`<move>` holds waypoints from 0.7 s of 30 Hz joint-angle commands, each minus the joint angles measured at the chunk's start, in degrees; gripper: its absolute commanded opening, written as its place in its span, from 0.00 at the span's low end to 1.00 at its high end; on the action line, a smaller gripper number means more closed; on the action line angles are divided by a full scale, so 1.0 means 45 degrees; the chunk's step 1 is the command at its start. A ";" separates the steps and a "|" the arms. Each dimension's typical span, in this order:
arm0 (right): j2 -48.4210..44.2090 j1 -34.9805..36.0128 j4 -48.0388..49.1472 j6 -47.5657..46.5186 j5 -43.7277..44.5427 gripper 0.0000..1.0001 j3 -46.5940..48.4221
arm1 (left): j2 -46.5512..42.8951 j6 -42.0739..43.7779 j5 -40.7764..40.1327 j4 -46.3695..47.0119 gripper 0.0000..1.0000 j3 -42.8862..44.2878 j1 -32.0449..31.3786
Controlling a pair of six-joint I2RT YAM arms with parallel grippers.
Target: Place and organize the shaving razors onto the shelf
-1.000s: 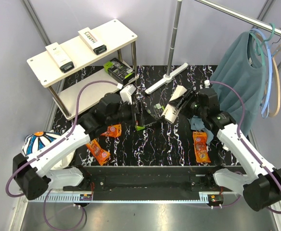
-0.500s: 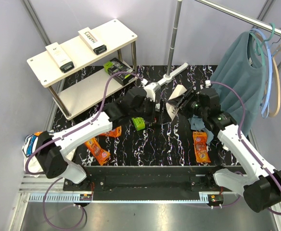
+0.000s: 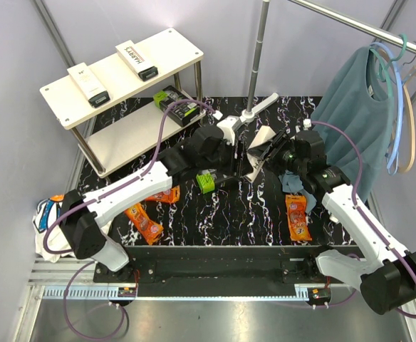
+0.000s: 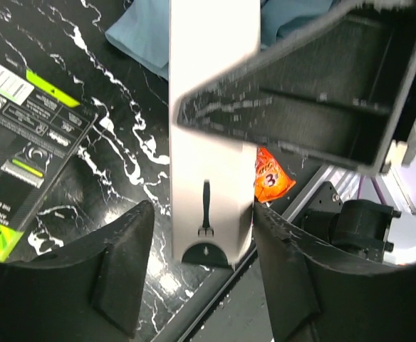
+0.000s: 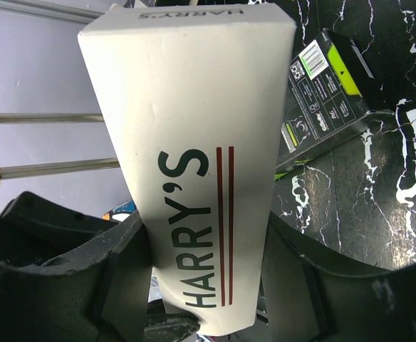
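Shelf (image 3: 174,44) at the far-left corner carries two boxes (image 3: 88,83), its right end bare. Mid-table, the left gripper (image 4: 202,246) stands part-open astride a third box (image 5: 194,142), one finger (image 4: 126,271) just clear of its edge; the right gripper (image 5: 206,278) clamps it.

Matt white card box (image 5: 194,164); glossy black marbled desk (image 3: 259,208); crinkly, shiny orange plastic packets (image 3: 298,217); matt black plastic fingers (image 5: 115,285).

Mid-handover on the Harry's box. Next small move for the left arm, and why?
Probably finish closing the left gripper on the Harry's box. Its fingers flank one end of the box, one side seemingly not touching, while the right gripper holds the other end.
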 commanded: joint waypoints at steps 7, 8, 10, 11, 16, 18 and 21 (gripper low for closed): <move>-0.0130 0.0013 0.0464 -0.0069 -0.0519 0.59 0.0052 | 0.0862 0.0171 0.0593 0.0964 0.34 0.0666 0.0030; -0.0149 0.0013 0.0444 -0.0088 -0.0519 0.59 0.0071 | 0.0843 0.0191 0.0612 0.0945 0.29 0.0647 0.0030; -0.0149 0.0013 0.0425 -0.0108 -0.0519 0.60 0.0052 | 0.0804 0.0191 0.0554 0.0983 0.24 0.0628 0.0030; -0.0169 0.0013 0.0405 -0.0127 -0.0481 0.61 0.0052 | 0.0746 0.0210 0.0554 0.1003 0.24 0.0608 0.0030; -0.0286 0.0013 0.0074 -0.0186 -0.0091 0.80 0.0091 | 0.0550 0.0327 0.0437 0.0984 0.17 0.0608 0.0011; -0.0422 0.0013 -0.0063 -0.0186 0.0085 0.91 0.0091 | 0.0491 0.0308 0.0437 0.0945 0.16 0.0608 0.0011; -0.0753 0.0013 -0.0376 -0.0128 0.0593 0.99 0.0110 | 0.0394 0.0289 0.0417 0.0926 0.14 0.0608 0.0011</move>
